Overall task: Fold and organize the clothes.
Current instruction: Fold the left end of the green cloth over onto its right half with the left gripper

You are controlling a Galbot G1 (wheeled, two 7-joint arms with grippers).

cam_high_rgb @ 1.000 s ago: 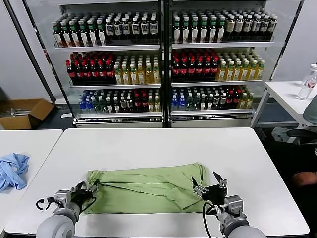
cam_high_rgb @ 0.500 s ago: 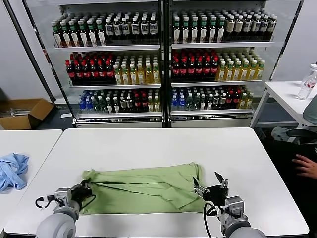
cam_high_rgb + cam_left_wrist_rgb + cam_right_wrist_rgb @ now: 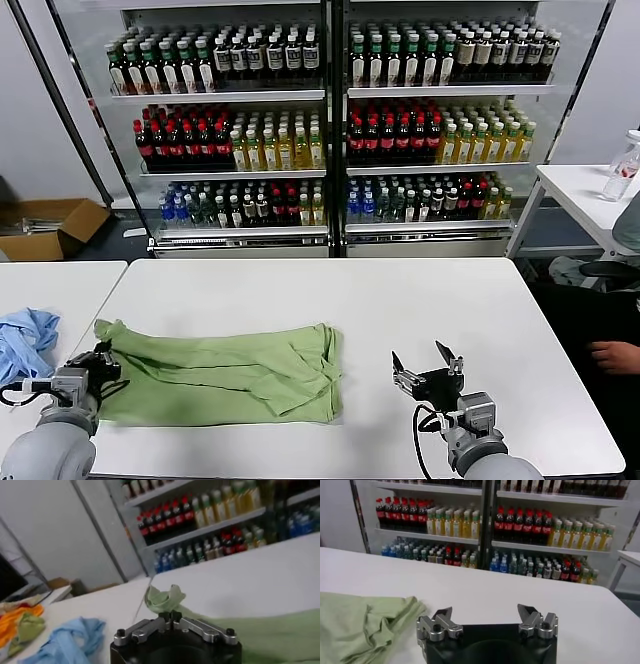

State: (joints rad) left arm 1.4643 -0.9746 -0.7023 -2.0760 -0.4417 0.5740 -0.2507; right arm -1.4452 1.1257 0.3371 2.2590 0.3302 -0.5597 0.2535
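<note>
Now left claw (image 3: 100, 358) pinches shirt (image 3: 225, 370); right claw (image 3: 425, 372) wide open.

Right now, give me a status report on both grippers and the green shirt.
Left gripper shut on light green cotton shirt, at the white table's left edge. Right gripper open, empty, clear of the shirt. Nothing in the way.

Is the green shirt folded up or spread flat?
Folded: the green shirt lies doubled in a long band, one corner pinched in the left claw.
</note>
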